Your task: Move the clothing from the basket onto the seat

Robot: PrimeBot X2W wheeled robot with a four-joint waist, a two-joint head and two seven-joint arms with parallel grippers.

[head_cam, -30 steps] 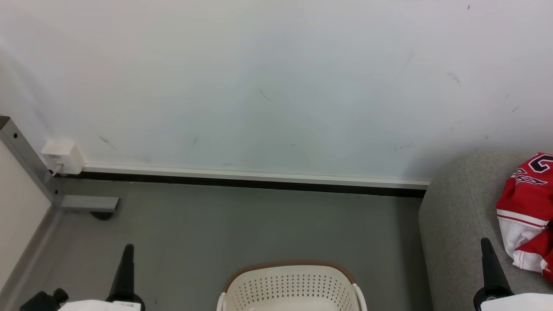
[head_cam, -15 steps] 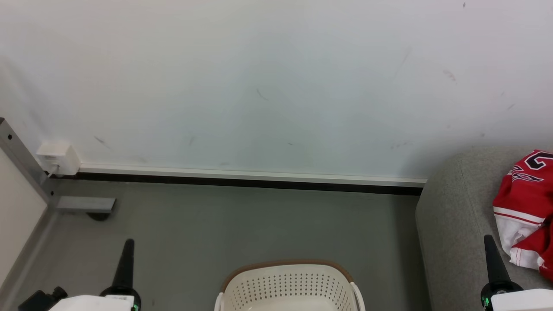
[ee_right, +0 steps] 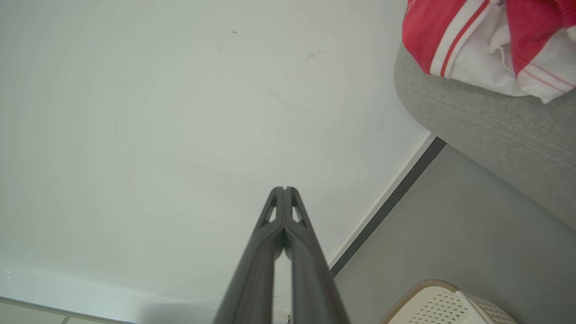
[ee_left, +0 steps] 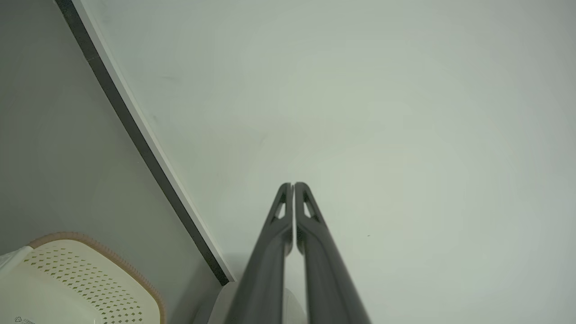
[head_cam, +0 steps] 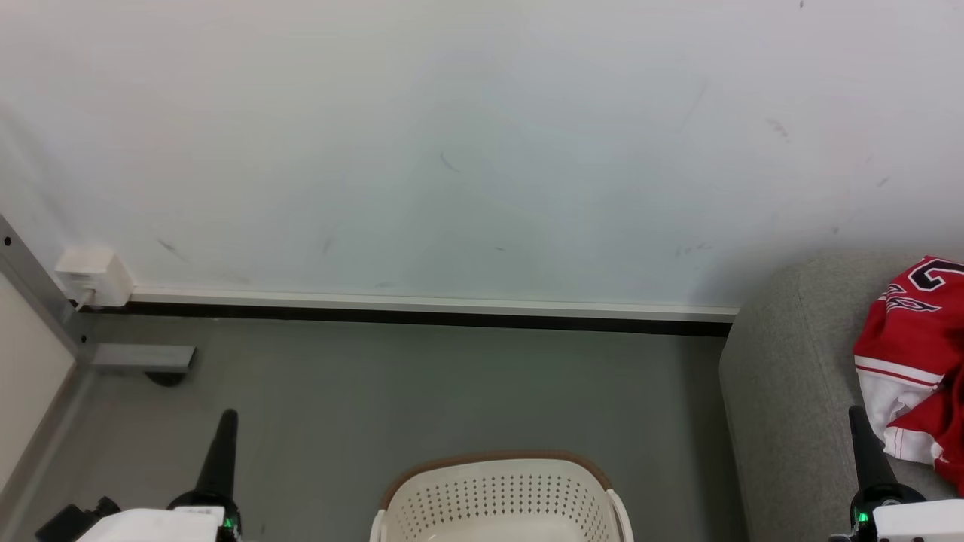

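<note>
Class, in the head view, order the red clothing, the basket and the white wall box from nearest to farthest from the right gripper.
From the right gripper:
1. clothing, just beside it, lying on the seat at the right.
2. basket, bottom centre.
3. white wall box, far left.

One basket [head_cam: 497,493], one sofa [head_cam: 783,391], one heap of clothing [head_cam: 904,331].
Two claws, left claw [head_cam: 227,418] and right claw [head_cam: 855,414]: basket between them, sofa and heap beside the right.

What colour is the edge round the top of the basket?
Brown. The rim of the cream basket shows best in the head view.
</note>
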